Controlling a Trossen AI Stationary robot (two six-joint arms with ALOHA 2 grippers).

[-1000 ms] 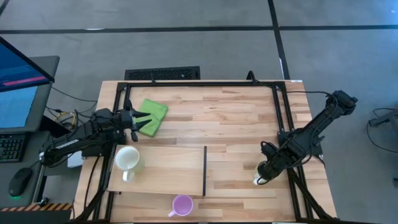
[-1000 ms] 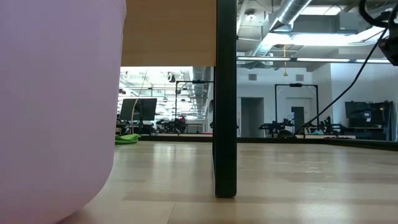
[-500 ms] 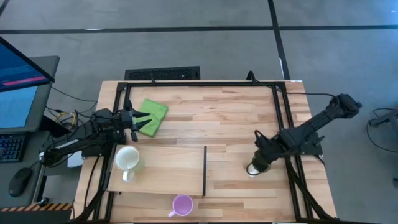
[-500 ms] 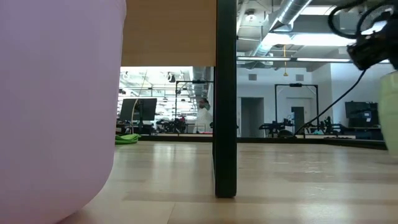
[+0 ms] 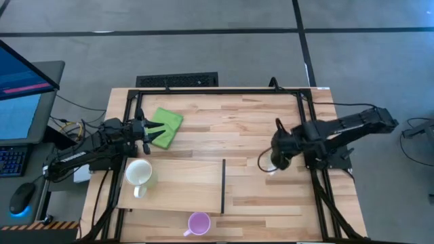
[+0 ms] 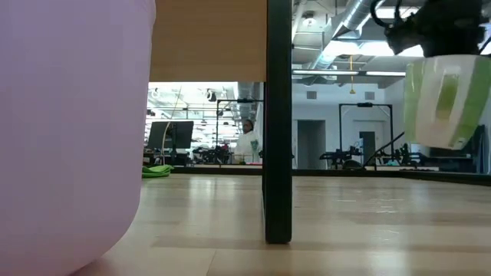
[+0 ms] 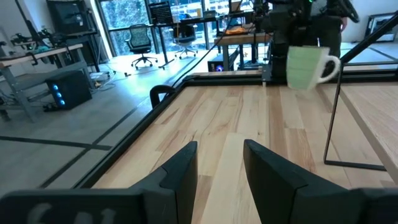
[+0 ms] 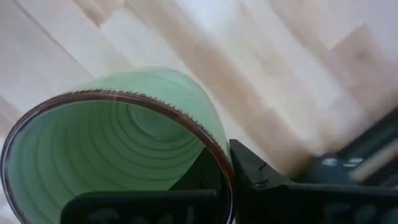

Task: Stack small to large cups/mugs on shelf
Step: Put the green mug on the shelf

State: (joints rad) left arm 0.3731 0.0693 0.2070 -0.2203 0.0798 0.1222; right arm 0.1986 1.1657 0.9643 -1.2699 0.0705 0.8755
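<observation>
Right gripper [image 5: 278, 157] pinching green mug [image 6: 443, 100] in the air; left gripper [image 7: 219, 163] spread, by green cloth [image 5: 165, 127].

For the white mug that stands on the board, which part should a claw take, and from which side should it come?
The white mug stands upright on the pale board, mouth up, its handle toward the table's front edge. I would come straight down from above and pinch the rim wall on a side away from the handle, one finger inside. The left claw, open beside the green cloth, seems nearest.
</observation>
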